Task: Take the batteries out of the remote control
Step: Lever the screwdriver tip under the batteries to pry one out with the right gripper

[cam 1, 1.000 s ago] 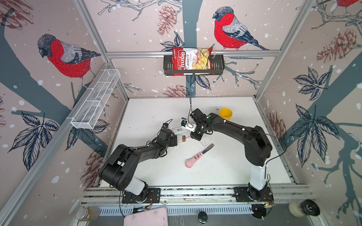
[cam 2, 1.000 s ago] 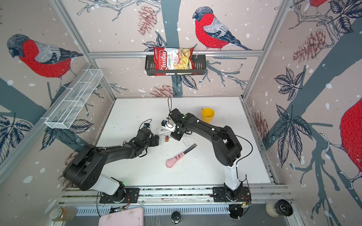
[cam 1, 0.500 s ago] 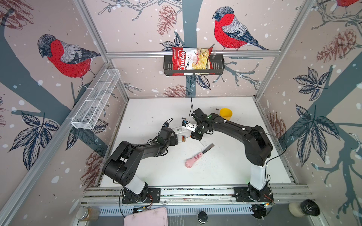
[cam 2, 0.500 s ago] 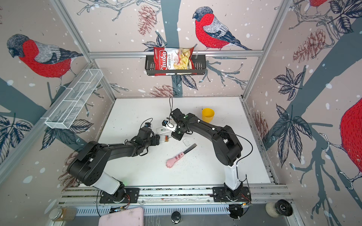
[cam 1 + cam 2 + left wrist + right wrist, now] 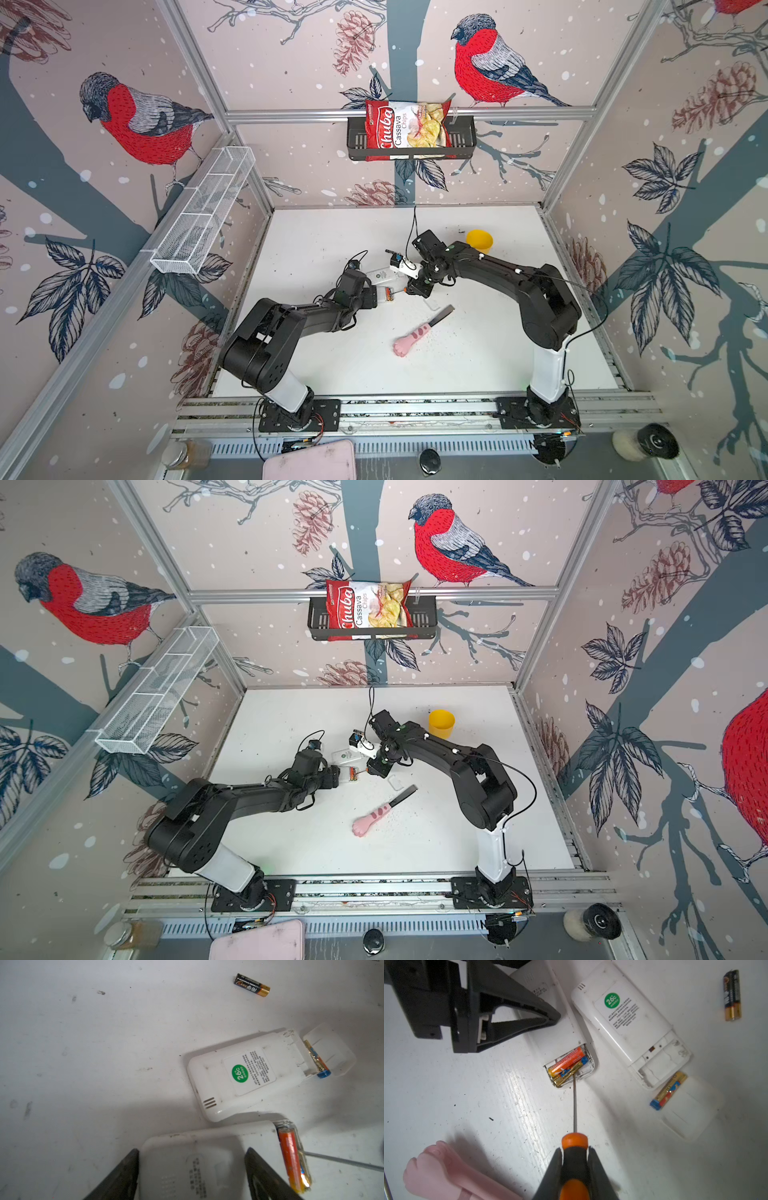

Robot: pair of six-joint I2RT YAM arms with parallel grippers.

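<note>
A small white remote control (image 5: pixel 207 1157) lies back up with its compartment uncovered. An orange battery (image 5: pixel 566 1059) and a gold-blue one (image 5: pixel 569 1073) sit in the compartment. My left gripper (image 5: pixel 192 1150) is open over this remote. One finger (image 5: pixel 124 1174) is at the remote's far end and the other lies across its back. My right gripper (image 5: pixel 575 1148) is shut on the orange-and-black screwdriver (image 5: pixel 574 1140), whose tip touches the gold-blue battery. A black battery (image 5: pixel 733 997) with a copper end lies loose on the table. In both top views the grippers (image 5: pixel 376 297) (image 5: pixel 374 769) meet mid-table.
A second white remote (image 5: pixel 629 1022) with a green sticker lies alongside, its compartment empty. A gold-blue battery (image 5: pixel 668 1089) rests by a white cover (image 5: pixel 691 1109). A pink paw-handled knife (image 5: pixel 409 343) lies in front of the grippers, and a yellow cup (image 5: pixel 479 241) stands behind the right arm.
The left arm's upper links have shifted slightly. Both grippers stay at the remote, and the screwdriver is still held.
</note>
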